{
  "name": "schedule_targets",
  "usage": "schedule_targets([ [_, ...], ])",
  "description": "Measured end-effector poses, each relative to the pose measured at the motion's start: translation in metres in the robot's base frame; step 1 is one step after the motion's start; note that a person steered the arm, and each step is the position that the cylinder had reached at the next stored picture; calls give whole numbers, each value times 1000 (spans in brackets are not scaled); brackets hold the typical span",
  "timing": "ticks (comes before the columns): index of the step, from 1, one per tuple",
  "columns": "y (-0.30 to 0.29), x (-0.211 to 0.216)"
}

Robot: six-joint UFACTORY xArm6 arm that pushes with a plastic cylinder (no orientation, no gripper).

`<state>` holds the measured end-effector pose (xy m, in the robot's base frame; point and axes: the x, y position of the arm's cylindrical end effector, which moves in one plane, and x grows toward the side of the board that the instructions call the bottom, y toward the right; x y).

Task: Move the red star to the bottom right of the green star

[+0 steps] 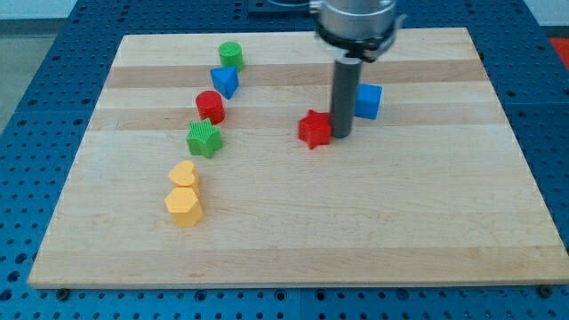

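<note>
Resting my tip against the red star's right side, we note blue cube just behind; green star well left; no gripper fitted.

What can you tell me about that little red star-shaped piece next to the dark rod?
The red star is a small, chunky block with a flat top and blunt points, in glossy plastic-looking red. It lies flat on the wooden board, a little above the middle. My tip stands right against its right side, apparently touching. A blue cube sits apart to its upper right; the green star lies well off to its left.
</note>
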<state>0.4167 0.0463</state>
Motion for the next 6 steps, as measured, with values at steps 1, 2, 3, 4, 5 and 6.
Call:
schedule_targets([
  [1,-42,1],
  [2,-67,-15],
  [3,-93,-21],
  [4,-102,10],
  [5,-102,51],
  [6,-92,49],
])
